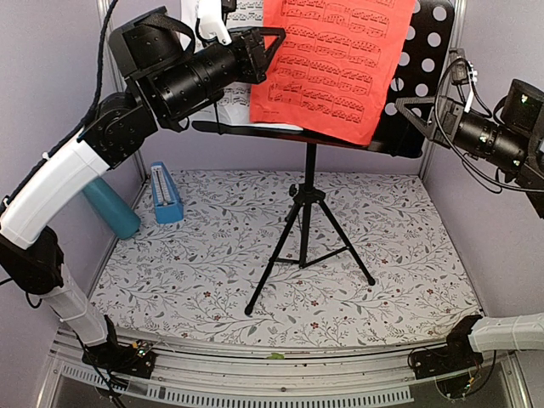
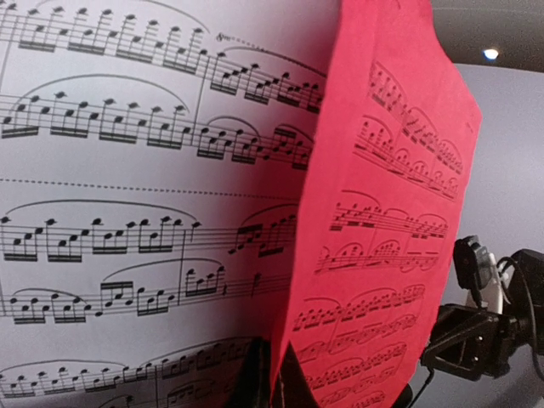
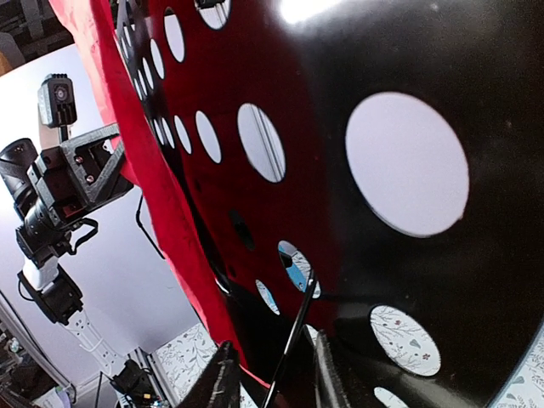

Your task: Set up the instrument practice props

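The floral-patterned surface (image 1: 408,255) carries the black tripod music stand (image 1: 310,183), which stands upright near its middle with all three legs spread on it. The stand's hole-perforated desk (image 3: 340,246) sits at the top, tilted back.

The red sheet of music (image 1: 336,64) leans on the front of the desk. It is skewed, and its lower right corner hangs past the desk's ledge. The white sheet of music (image 2: 127,212) lies on the left part of the desk. The red sheet overlaps its right side, and in the top view the left arm hides most of it.

The left gripper (image 2: 274,378) is up at the red sheet's left edge, with its fingers together and pinching that edge. In the left wrist view the edge curls forward off the white sheet.

The right gripper (image 3: 274,365) is at the desk's lower right corner. Its fingers are apart, and a thin dark rod runs through the gap between them without being gripped.

A teal cylinder cup (image 1: 115,211) is by the left wall, partly behind the left arm. Just beside it, to the right, the small blue pyramid metronome (image 1: 166,194) stands upright on the surface, well apart from the stand's legs.
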